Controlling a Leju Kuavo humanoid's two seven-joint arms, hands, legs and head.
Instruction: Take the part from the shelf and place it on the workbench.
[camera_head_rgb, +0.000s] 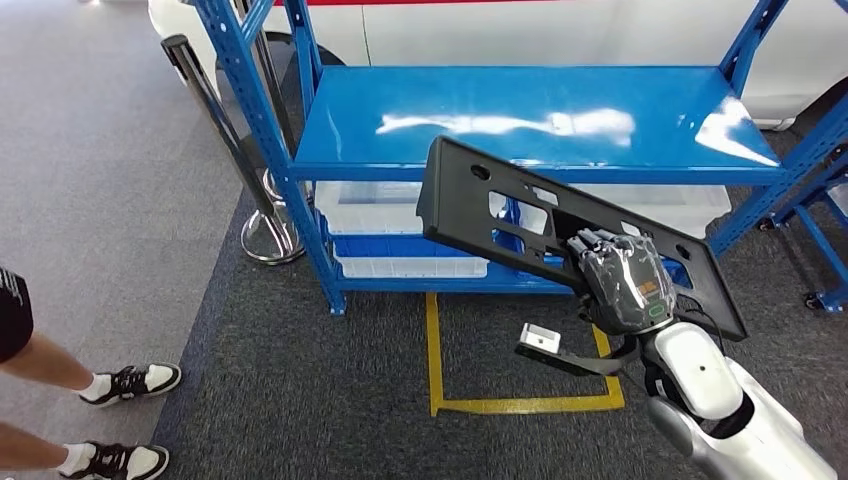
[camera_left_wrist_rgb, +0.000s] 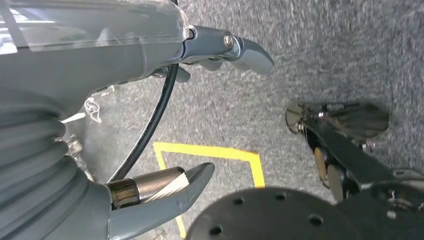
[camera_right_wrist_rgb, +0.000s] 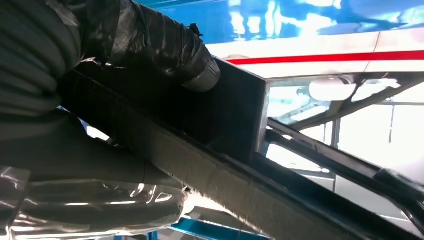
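The right hand (camera_head_rgb: 625, 280) has the part (camera_head_rgb: 480, 205) firmly in its grasp, fingers wrapped over the long black panel near its middle. The panel hangs in the air, tilted, its upper left end up in front of the blue shelf (camera_head_rgb: 540, 120) and its lower right end dropping toward the robot's silver forearm (camera_head_rgb: 740, 420). It touches neither the shelf top nor the floor. From the right wrist view, the thick thumb (camera_right_wrist_rgb: 165, 47) presses against the dark flat face of the part (camera_right_wrist_rgb: 235, 115), with the hand clamped around its edge.

Over on the other side, the left hand (camera_left_wrist_rgb: 200, 125) points down at the grey carpet (camera_left_wrist_rgb: 325, 45), fingers (camera_left_wrist_rgb: 247, 52) spread apart from the thumb (camera_left_wrist_rgb: 170, 200), nothing held between them.

Under the shelf's glossy top sit clear plastic bins (camera_head_rgb: 400, 235) on the lower level. A yellow tape outline (camera_head_rgb: 500, 400) marks the dark carpet (camera_head_rgb: 300, 380) in front of the shelf. A person stands at the left edge, legs and black-and-white sneakers (camera_head_rgb: 130, 382) visible. Behind the shelf, a white car body (camera_head_rgb: 560, 30) with a red stripe runs along the top.
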